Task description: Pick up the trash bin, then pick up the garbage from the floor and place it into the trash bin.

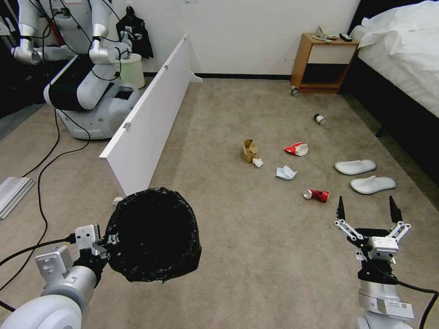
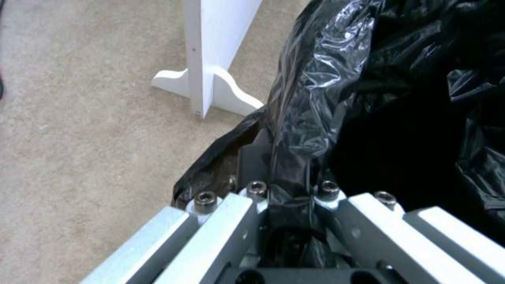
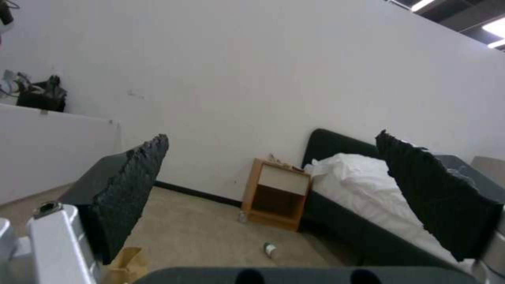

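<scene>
The trash bin (image 1: 153, 233), lined with a crinkly black bag, hangs above the floor (image 1: 256, 256) at the lower left. My left gripper (image 1: 107, 240) is shut on its rim; the left wrist view shows the gripper (image 2: 289, 193) pinching the bag of the trash bin (image 2: 400, 118). My right gripper (image 1: 366, 208) hovers open and empty at the lower right, just short of a crushed red can (image 1: 316, 195). Further garbage lies beyond: a brown paper bag (image 1: 249, 150), white crumpled paper (image 1: 258, 162), a red-white wrapper (image 1: 296, 149), a bottle (image 1: 322, 120) and two white slippers (image 1: 355, 167).
A long white board (image 1: 151, 114) stands on edge to the left, with another robot (image 1: 87, 68) and a pale bucket (image 1: 132, 68) behind it. Cables (image 1: 41, 183) trail at the far left. A wooden nightstand (image 1: 322, 61) and a bed (image 1: 402, 59) bound the right.
</scene>
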You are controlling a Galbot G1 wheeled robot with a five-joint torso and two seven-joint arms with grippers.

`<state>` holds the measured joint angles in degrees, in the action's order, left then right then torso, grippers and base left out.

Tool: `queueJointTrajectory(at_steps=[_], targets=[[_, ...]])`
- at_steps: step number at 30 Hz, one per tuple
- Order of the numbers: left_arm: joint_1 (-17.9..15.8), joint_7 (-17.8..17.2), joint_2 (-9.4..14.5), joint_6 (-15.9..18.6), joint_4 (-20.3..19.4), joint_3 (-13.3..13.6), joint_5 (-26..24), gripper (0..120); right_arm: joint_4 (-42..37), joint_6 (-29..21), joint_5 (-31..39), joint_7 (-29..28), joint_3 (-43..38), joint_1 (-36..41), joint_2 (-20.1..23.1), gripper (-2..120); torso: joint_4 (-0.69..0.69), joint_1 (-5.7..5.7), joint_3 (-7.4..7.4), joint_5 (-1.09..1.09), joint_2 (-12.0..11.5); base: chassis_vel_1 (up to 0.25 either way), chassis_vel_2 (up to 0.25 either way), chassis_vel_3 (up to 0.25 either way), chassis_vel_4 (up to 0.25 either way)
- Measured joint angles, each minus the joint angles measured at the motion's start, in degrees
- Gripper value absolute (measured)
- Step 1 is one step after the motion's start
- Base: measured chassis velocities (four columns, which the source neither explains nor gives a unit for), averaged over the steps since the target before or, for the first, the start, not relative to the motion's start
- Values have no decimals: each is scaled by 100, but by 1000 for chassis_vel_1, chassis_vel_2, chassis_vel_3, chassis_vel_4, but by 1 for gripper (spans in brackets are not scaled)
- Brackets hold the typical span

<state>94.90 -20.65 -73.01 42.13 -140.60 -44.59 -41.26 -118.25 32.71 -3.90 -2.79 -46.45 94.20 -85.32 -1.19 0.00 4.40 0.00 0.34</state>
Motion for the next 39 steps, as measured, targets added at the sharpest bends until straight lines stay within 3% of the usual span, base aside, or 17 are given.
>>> queueJointTrajectory(at_steps=[39], targets=[[33, 36, -85, 0, -28, 60, -11, 1, -59, 13, 12, 22, 3, 14, 17, 100, 0, 0, 0, 1, 0, -92, 91, 91, -94]])
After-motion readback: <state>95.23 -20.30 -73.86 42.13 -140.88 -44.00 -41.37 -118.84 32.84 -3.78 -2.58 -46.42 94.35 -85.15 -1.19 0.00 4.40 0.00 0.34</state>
